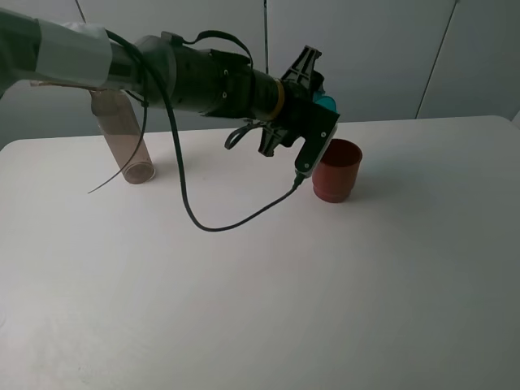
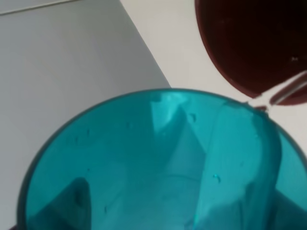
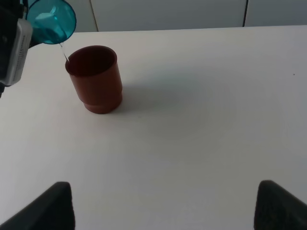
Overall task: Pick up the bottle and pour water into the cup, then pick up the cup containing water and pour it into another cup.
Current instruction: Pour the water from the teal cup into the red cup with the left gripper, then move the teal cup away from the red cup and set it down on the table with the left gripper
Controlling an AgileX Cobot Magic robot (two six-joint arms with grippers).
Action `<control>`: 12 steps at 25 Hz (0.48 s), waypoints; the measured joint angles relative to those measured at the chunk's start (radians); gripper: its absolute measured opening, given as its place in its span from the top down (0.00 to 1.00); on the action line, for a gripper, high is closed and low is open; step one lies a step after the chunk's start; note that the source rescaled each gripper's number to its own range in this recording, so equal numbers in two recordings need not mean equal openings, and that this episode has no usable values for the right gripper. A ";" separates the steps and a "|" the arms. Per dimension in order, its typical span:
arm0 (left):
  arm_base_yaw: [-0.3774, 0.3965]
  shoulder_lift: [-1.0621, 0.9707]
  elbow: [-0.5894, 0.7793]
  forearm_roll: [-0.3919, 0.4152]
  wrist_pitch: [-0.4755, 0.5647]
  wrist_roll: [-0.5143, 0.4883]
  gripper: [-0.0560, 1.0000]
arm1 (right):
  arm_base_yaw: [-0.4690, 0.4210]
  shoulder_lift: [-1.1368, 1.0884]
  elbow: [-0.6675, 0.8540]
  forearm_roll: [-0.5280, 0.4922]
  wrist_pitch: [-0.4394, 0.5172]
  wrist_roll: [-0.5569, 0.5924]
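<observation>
My left gripper point(image 1: 319, 130) is shut on the cup point(image 1: 327, 102), a translucent teal tumbler. The cup is tipped on its side just above the rim of another cup point(image 1: 337, 171), which is red-brown and stands upright on the table. In the right wrist view a thin stream of water point(image 3: 63, 51) runs from the teal cup point(image 3: 50, 21) into the red cup point(image 3: 95, 76). The left wrist view looks along the teal cup point(image 2: 153, 163) with the red cup's mouth point(image 2: 254, 43) beyond it. The bottle point(image 1: 122, 134) stands at the back left, partly behind my left arm. My right gripper point(image 3: 165, 208) is open and holds nothing.
A black cable point(image 1: 211, 223) hangs in a loop from my left arm down to the white table point(image 1: 284, 309). A grey panelled wall point(image 1: 390, 49) runs behind the table's far edge.
</observation>
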 joint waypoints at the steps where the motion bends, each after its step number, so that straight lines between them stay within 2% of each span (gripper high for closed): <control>1: 0.000 0.000 0.000 -0.038 0.000 -0.020 0.78 | 0.000 0.000 0.000 0.000 0.000 0.000; 6: 0.021 -0.010 0.025 -0.337 -0.055 -0.063 0.78 | 0.000 0.000 0.000 0.000 0.000 0.006; 10: 0.067 -0.041 0.113 -0.602 -0.168 -0.067 0.78 | 0.000 0.000 0.000 0.000 0.000 0.006; 12: 0.099 -0.068 0.182 -0.698 -0.257 -0.068 0.78 | 0.000 0.000 0.000 0.000 0.000 0.006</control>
